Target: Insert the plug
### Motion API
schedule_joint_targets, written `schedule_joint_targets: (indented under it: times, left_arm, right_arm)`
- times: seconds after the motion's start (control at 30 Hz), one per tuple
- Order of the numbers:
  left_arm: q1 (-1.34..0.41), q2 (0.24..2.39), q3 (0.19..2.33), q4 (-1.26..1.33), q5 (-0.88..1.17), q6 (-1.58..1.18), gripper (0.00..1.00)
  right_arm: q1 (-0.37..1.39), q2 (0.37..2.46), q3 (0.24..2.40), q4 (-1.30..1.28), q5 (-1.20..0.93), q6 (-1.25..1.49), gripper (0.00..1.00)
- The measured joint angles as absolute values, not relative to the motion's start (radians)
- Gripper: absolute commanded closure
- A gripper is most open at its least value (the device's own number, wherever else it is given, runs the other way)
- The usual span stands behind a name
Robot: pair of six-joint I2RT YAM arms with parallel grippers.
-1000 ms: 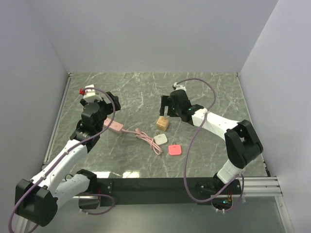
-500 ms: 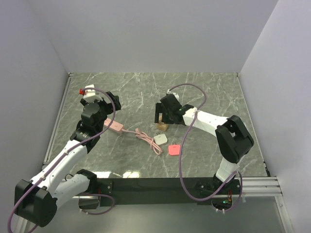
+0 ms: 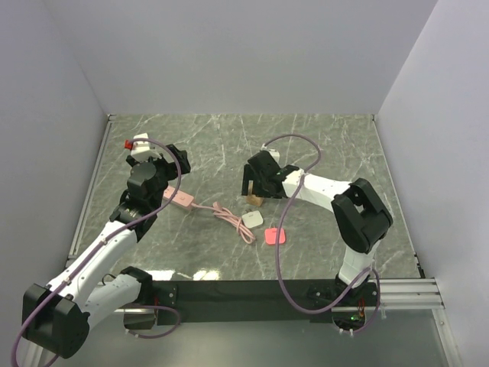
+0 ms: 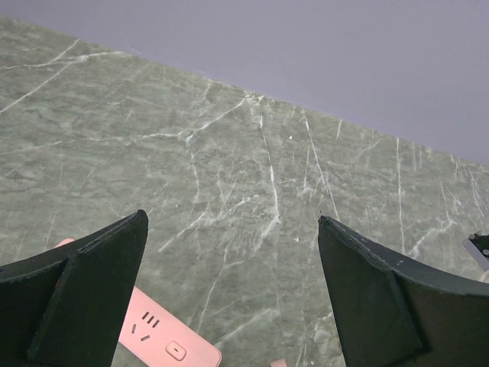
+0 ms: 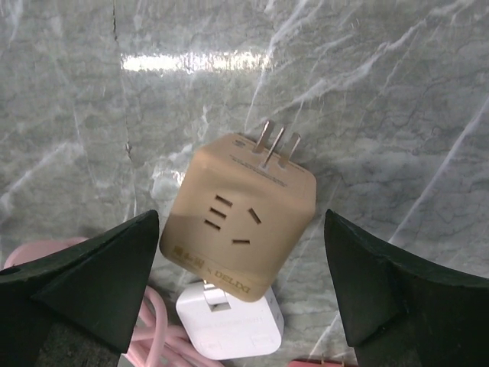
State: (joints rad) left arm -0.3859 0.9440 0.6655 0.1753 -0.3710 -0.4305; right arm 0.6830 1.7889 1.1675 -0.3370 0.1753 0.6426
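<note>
The right gripper [image 3: 254,186] hangs right over the tan cube [image 5: 229,229]. Its fingers [image 5: 84,283] are wide open, one on each side of the cube. They do not touch it and they hold nothing. The cube lies tilted on the table [image 3: 321,145], and its three metal prongs [image 5: 275,145] point to the top of the wrist picture.

The plug [image 3: 275,236] is the tan cube in the middle of the top picture. It lies on the table just beside a small white block [image 3: 252,219] and near a flat pink square. Nothing touches it.

The left gripper [image 4: 233,222] is wide open too, and empty. It waits above the pink power strip [image 4: 164,340], which shows at the bottom left of its picture.

I think this is the reaching step, since nothing has been picked up yet. The open fingers are lined up on the cube, which is the plug. To get the plug, the gripper only has to close its fingers on it. That could be tricky because the plug lies tilted. Then it must go to the holes in the strip.
</note>
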Motion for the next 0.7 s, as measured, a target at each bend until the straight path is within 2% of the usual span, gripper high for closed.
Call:
schedule_joint_targets:
  times: [0.13, 0.33, 0.4, 0.43, 0.47, 0.53, 0.57, 0.7]
  left_arm:
    - [-0.386, 0.939, 0.664, 0.176, -0.371, -0.43, 0.0]
    - [-0.386, 0.927, 0.661, 0.176, -0.371, -0.43, 0.0]
    - [-0.386, 0.926, 0.661, 0.176, -0.371, -0.43, 0.01]
    - [-0.386, 0.926, 0.66, 0.176, -0.371, -0.43, 0.01]
    - [-0.386, 0.926, 0.66, 0.176, -0.371, -0.43, 0.01]
    - [-0.386, 0.927, 0.66, 0.176, -0.369, -0.429, 0.01]
    - [-0.386, 0.927, 0.66, 0.176, -0.366, -0.428, 0.0]
    - [-0.386, 0.927, 0.656, 0.192, -0.332, -0.419, 0.01]
  right_arm:
    - [0.685, 1.815, 1.191, -0.332, 0.181, 0.646, 0.14]
    - [0.688, 1.841, 1.206, -0.328, 0.194, 0.647, 0.32]
    - [0.69, 1.841, 1.206, -0.325, 0.194, 0.645, 0.53]
    - [0.691, 1.841, 1.206, -0.324, 0.194, 0.645, 0.58]
    - [0.691, 1.841, 1.206, -0.324, 0.194, 0.643, 0.81]
    - [0.691, 1.841, 1.206, -0.323, 0.194, 0.638, 0.95]
    - [0.691, 1.841, 1.206, -0.323, 0.194, 0.635, 1.0]
    - [0.691, 1.839, 1.213, -0.327, 0.189, 0.606, 1.0]
